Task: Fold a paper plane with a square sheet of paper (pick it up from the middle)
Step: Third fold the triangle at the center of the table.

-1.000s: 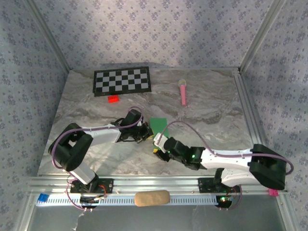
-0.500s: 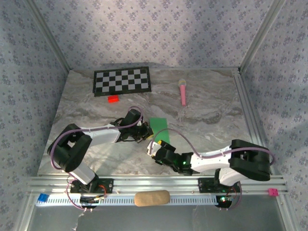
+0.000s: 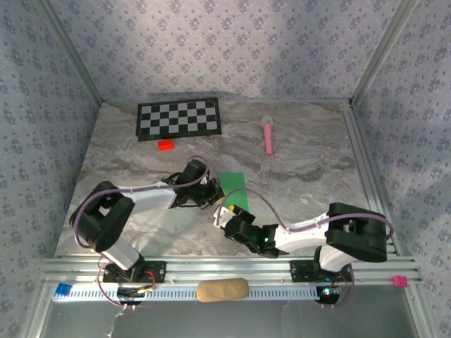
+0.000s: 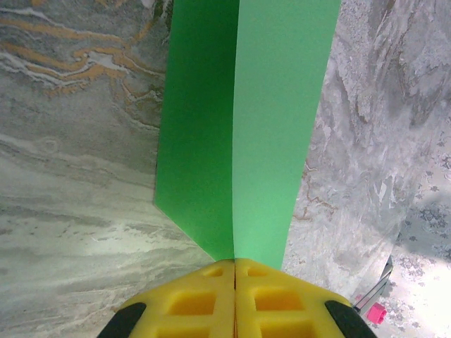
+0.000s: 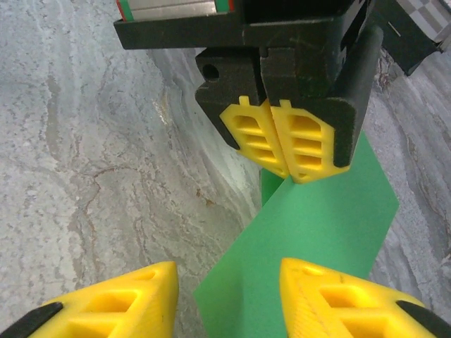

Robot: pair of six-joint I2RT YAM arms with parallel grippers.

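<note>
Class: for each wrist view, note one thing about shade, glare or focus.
Left wrist view: the square sheet of paper is darker left of its crease, lighter right; pale glare lies on the table. Right wrist view: the fingers of the right hand look soft, the left hand sharper.

One green sheet of paper (image 3: 233, 183), one checkerboard (image 3: 178, 118), one pink microphone toy (image 3: 268, 134). One red block (image 3: 166, 145), one tan pad (image 3: 222, 289). Two grippers: left gripper (image 4: 235, 262) and right gripper (image 5: 229, 282)
</note>
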